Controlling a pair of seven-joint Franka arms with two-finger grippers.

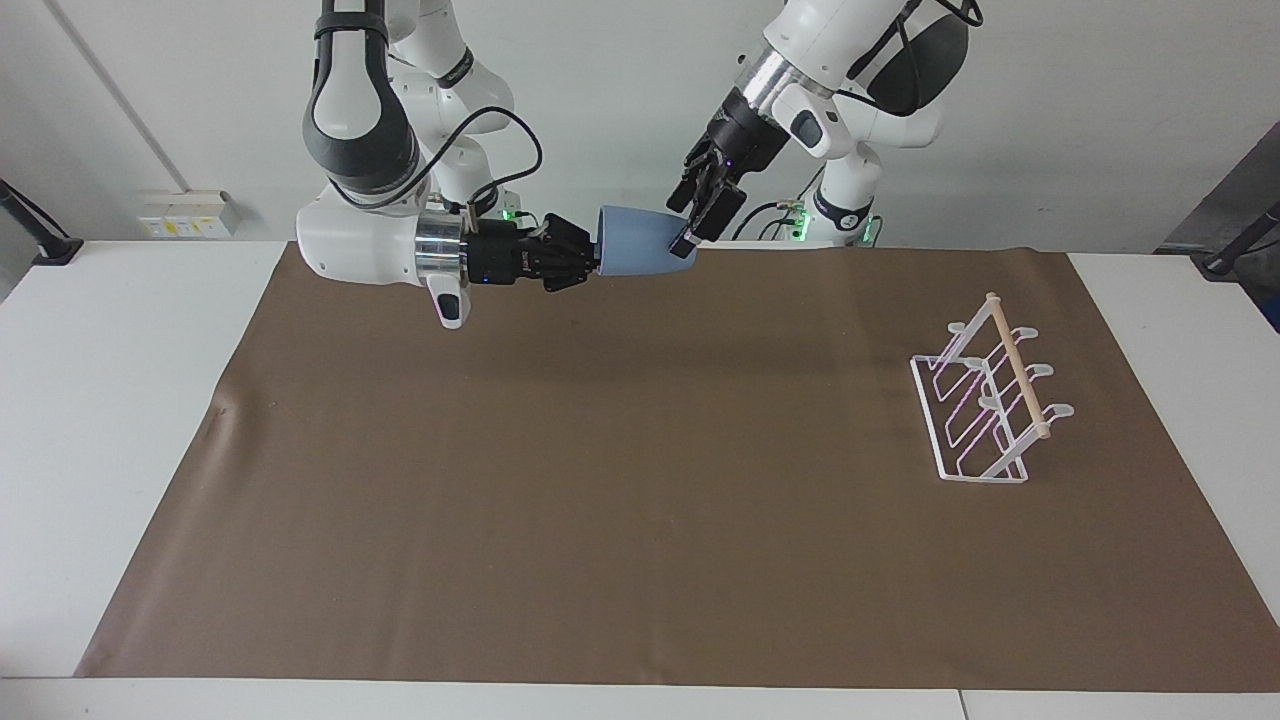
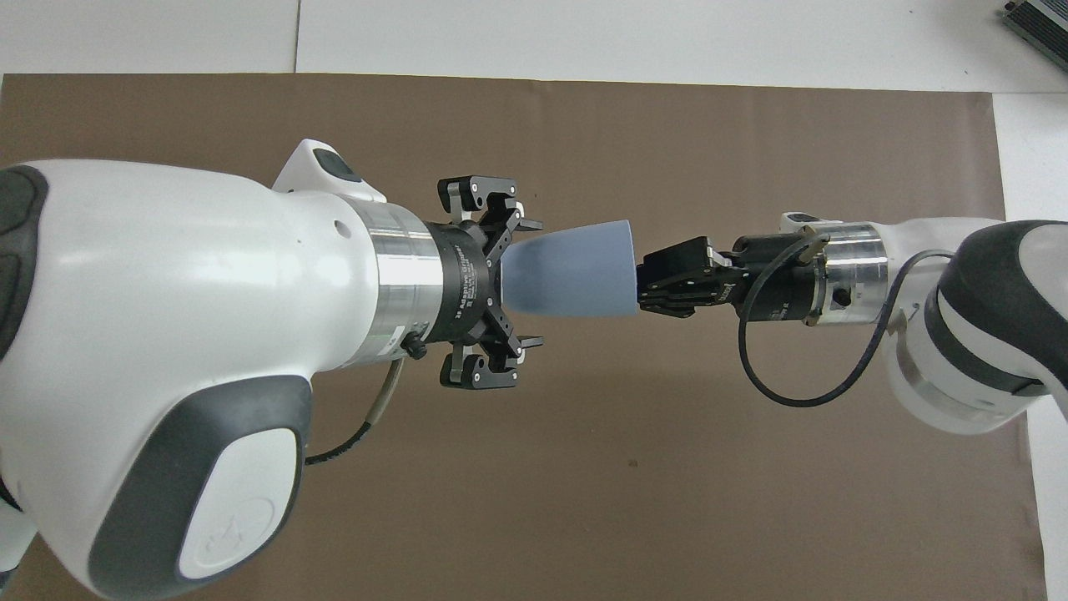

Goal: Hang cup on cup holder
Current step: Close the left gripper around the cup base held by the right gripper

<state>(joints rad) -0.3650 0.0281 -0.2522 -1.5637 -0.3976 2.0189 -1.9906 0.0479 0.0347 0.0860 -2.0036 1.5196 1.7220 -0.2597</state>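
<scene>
The light blue cup (image 1: 640,242) is held on its side in the air over the middle of the mat. My right gripper (image 1: 590,263) is shut on its rim, as the overhead view (image 2: 649,288) also shows. My left gripper (image 1: 692,232) is open, its fingers standing on either side of the cup's narrow base without touching it; the overhead view (image 2: 531,282) shows the cup (image 2: 576,269) reaching in between them. The white wire cup holder (image 1: 985,400) with its wooden rod stands on the mat toward the left arm's end of the table. It is hidden under the left arm in the overhead view.
A brown mat (image 1: 640,500) covers most of the white table (image 1: 100,400). Both arms meet above the middle of the mat. A grey box corner (image 2: 1039,21) shows at the table's corner farthest from the robots, at the right arm's end.
</scene>
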